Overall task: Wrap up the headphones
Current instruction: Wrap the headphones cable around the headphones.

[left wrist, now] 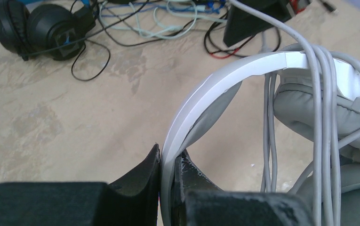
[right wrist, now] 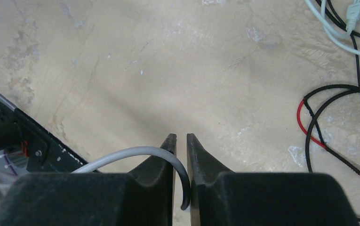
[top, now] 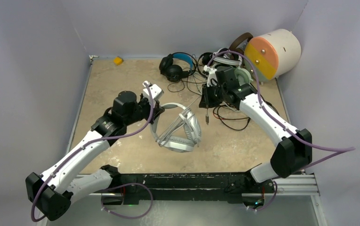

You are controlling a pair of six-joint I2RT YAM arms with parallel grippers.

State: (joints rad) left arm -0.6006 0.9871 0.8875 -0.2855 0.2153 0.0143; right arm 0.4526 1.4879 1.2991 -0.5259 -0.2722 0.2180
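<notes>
The white-grey headphones (top: 180, 129) are held up over mid-table with their grey cable looped several times round the headband (left wrist: 321, 94). My left gripper (top: 156, 110) is shut on the white headband (left wrist: 171, 165), as the left wrist view shows. My right gripper (top: 207, 101) is to the right of the headset, above the table. It is shut on the grey cable (right wrist: 135, 153), which curves down between its fingertips (right wrist: 181, 137). The cable's plug end hangs below it (top: 207, 117).
A black headset with a blue headband (top: 175, 66) lies at the back. More headsets and tangled cables (top: 229, 63) are piled behind my right gripper. A cream cylinder (top: 272, 54) sits back right. A yellow block (top: 117, 60) sits back left. Black and red cables (right wrist: 319, 122) lie right.
</notes>
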